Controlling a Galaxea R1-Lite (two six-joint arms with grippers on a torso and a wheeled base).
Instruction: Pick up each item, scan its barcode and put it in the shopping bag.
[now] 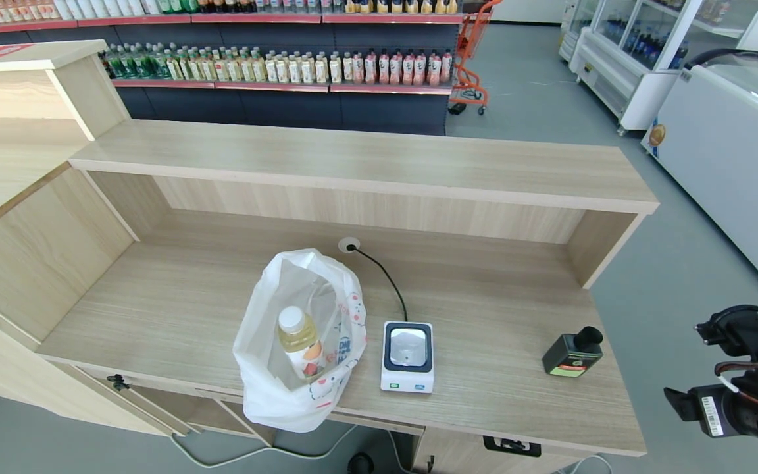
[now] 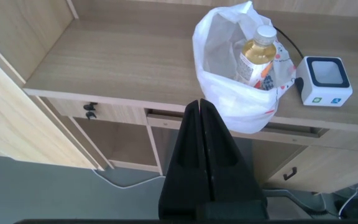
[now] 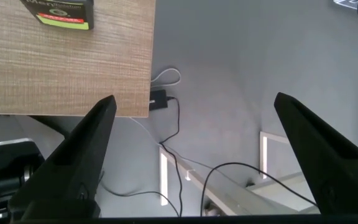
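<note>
My left gripper [image 2: 201, 102] is pressed closed on nothing. My right gripper [image 3: 194, 98] is spread wide and empty, beyond the counter [image 3: 55, 68] edge. In the head view the dark bottle [image 1: 572, 354] lies at lower right. The scanner [image 1: 408, 355] sits at lower centre. The shopping bag [image 1: 267, 368], just left of it, holds a yellow drink bottle [image 1: 298, 336].

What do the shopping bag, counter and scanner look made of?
Shopping bag: thin white plastic film, likely; soft crumpled folds, light passes through its walls. Counter: matt wood-grain board, probably laminate rather than solid wood. Scanner: smooth white hard-plastic shell with a dark, glassy window.
</note>
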